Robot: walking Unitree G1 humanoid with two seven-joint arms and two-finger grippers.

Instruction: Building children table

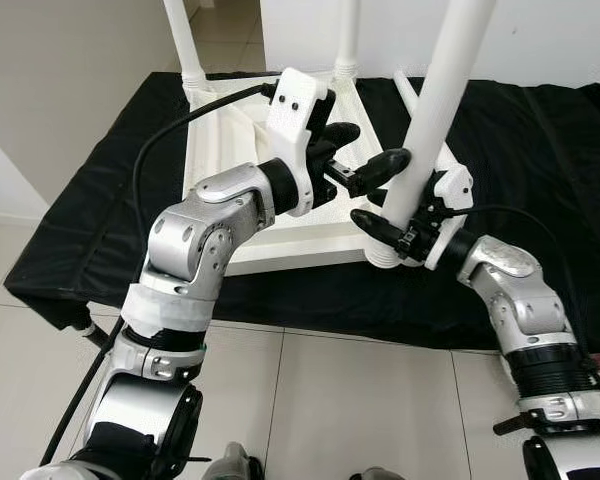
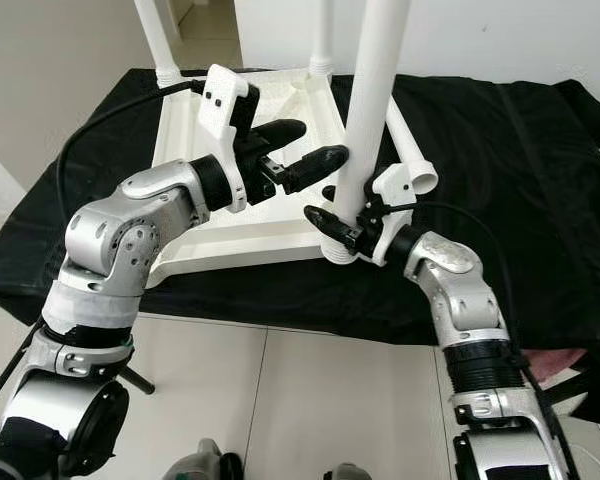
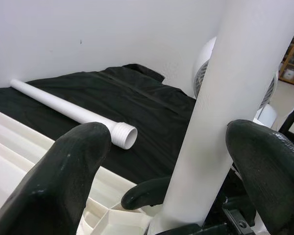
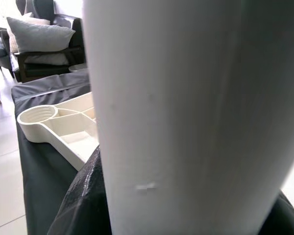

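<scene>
An upright white leg is clamped near its base by the right gripper at the near corner of the upturned tabletop on a black cloth. The left gripper is held open beside it. A loose leg lies on the cloth.

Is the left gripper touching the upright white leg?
Touching. In the left wrist view the left gripper has its fingers open on either side of the leg, with one fingertip against it.
</scene>
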